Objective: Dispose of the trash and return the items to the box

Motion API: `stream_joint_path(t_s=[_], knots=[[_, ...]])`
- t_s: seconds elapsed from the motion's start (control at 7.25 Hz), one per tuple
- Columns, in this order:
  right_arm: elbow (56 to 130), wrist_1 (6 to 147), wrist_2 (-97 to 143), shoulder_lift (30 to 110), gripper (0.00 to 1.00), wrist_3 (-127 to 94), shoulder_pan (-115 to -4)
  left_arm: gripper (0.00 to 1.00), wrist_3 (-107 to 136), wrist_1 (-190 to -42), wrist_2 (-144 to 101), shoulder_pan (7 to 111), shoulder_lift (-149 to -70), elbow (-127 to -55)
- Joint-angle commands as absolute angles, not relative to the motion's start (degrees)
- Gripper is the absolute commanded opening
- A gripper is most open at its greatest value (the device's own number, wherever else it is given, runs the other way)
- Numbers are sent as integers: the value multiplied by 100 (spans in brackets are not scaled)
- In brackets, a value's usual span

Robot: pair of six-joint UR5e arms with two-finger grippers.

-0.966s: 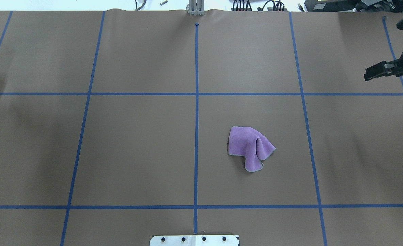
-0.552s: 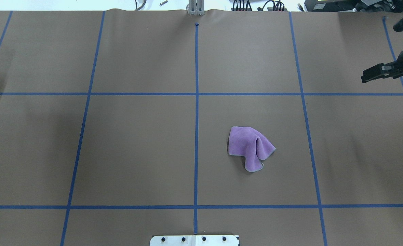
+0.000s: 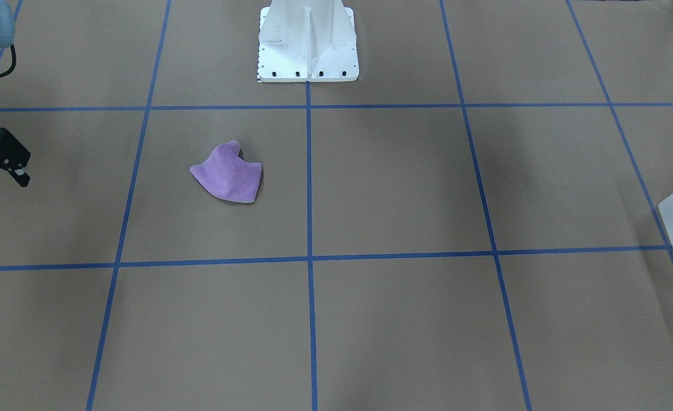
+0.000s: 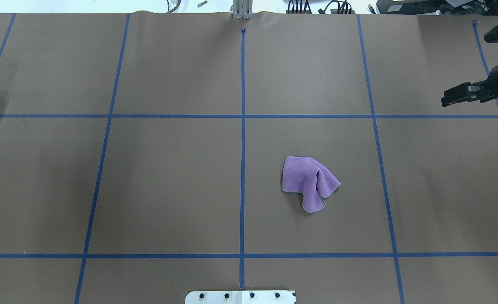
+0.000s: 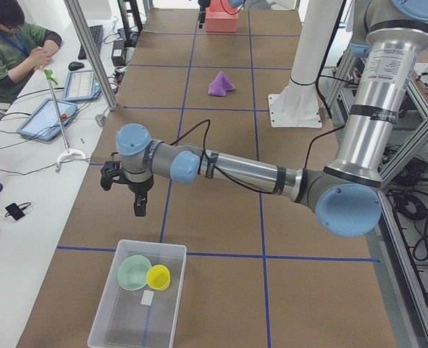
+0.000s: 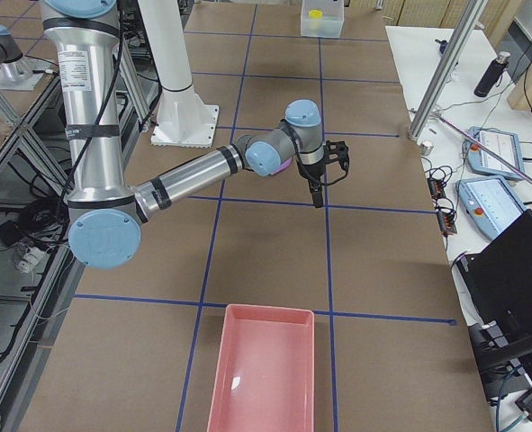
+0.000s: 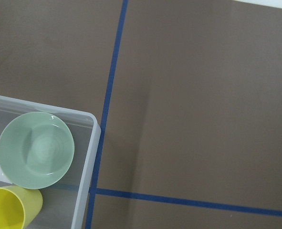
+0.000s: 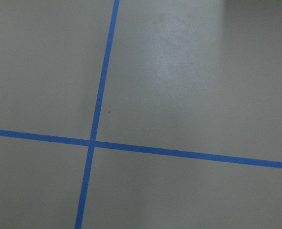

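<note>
The yellow cup lies inside the frosted box beside a mint-green bowl. The left wrist view shows the cup, the bowl and the box rim from above. My left gripper hangs above the table just beyond the box; I cannot tell whether it is open or shut. A crumpled purple cloth lies right of the table's centre line. My right gripper hovers far to the right of the cloth; its fingers look shut and empty.
A pink bin stands at the table's right end. The white bolted robot base stands at mid-table on the robot's side. A person sits at the desk alongside. Tablets and cables lie off the table.
My right gripper has moved a little to the left in the overhead view. The purple cloth has not moved.
</note>
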State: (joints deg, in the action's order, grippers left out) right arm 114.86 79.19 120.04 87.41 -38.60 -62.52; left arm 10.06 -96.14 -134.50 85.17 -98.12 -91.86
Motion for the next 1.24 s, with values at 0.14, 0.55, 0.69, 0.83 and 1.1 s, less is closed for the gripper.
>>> stream_joint_path(t_s=[0.14, 0.55, 0.69, 0.83, 1.1], knots=[[12057, 7919, 10705, 8667, 100, -6118, -4588, 99, -88, -9633, -13456, 8569, -8956, -9712], [12094, 9422, 9600, 6907, 100, -7881, -3290, 99, -70, -9650, -13509, 8569, -8938, -9642], [12102, 9709, 9476, 6656, 100, -8084, -3113, 99, -62, -9668, -13491, 8569, -8930, -9624], [12085, 9712, 9370, 6601, 100, -8121, -2937, 99, -70, -9694, -13491, 8569, -8790, -9641], [12015, 9721, 8853, 6513, 98, -8209, -2524, 99, -97, -9694, -13474, 8578, -8658, -9633]])
